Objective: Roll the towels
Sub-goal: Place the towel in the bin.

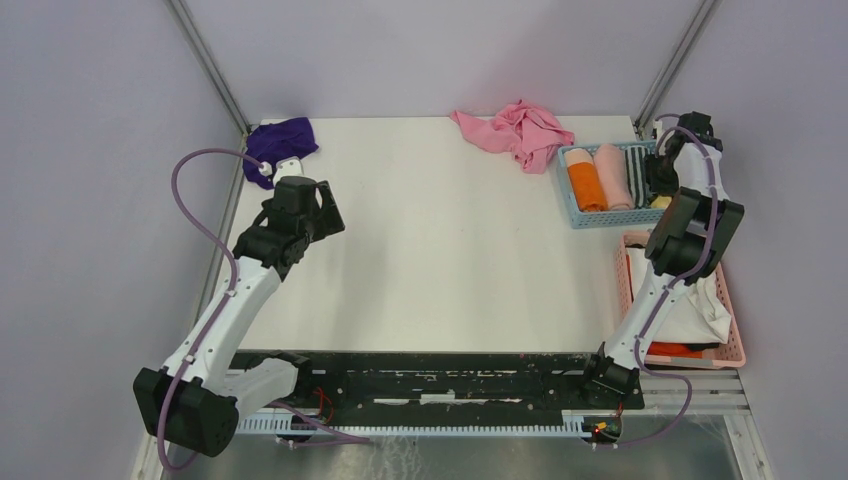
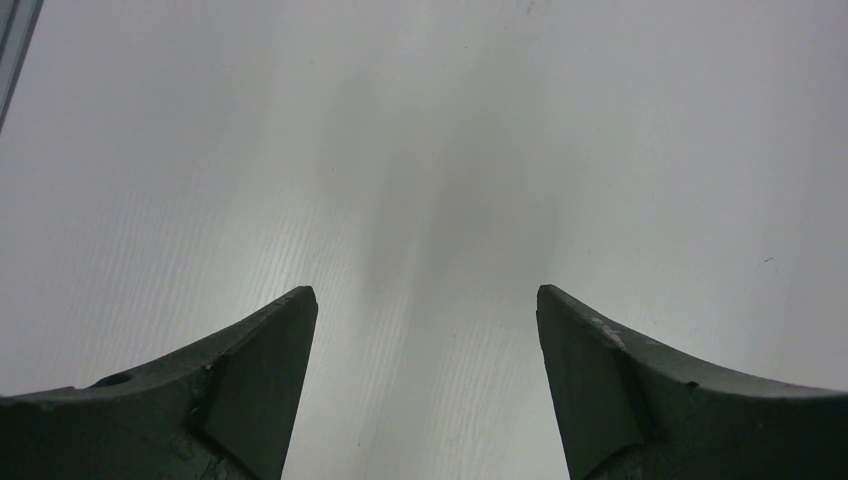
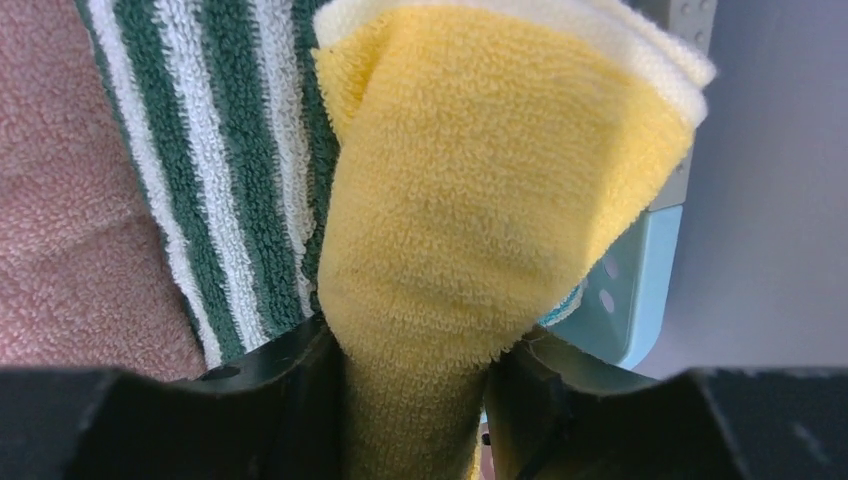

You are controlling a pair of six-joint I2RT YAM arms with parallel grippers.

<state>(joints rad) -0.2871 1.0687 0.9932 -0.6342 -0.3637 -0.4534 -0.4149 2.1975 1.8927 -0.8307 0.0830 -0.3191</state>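
My right gripper (image 1: 660,186) (image 3: 415,345) reaches into the blue basket (image 1: 574,214), its jaws pressed against both sides of a rolled yellow towel (image 3: 500,170) (image 1: 661,201). Beside that roll in the basket stands a green-and-white striped towel (image 3: 230,150) (image 1: 636,176), rolled too. A purple towel (image 1: 283,138) lies crumpled at the table's far left corner. My left gripper (image 1: 325,210) (image 2: 427,295) hovers open over bare white table just in front of the purple towel, with nothing between its fingers.
The blue basket also holds a pink roll (image 1: 611,176) and an orange roll (image 1: 585,186). A crumpled pink cloth (image 1: 520,130) lies at the far middle. A pink tray (image 1: 735,330) at the right edge holds white fabric (image 1: 690,310).
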